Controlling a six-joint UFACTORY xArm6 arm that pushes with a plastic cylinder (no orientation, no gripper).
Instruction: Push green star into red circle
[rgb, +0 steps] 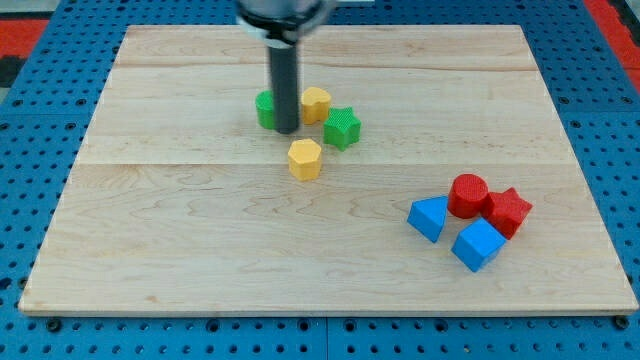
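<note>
The green star (342, 127) lies a little above the board's middle. The red circle (467, 194) stands at the lower right, in a cluster of blocks. My tip (288, 130) is down on the board just left of the green star, about a block's width from it. It stands in front of a green round block (265, 109) and left of a yellow block (316, 102). A yellow hexagon (305, 158) lies just below and right of my tip.
A red star (509, 211) touches the red circle on its right. A blue block (429, 217) lies to the circle's lower left and a blue cube (477, 244) just below it. The wooden board (200, 250) rests on a blue perforated table.
</note>
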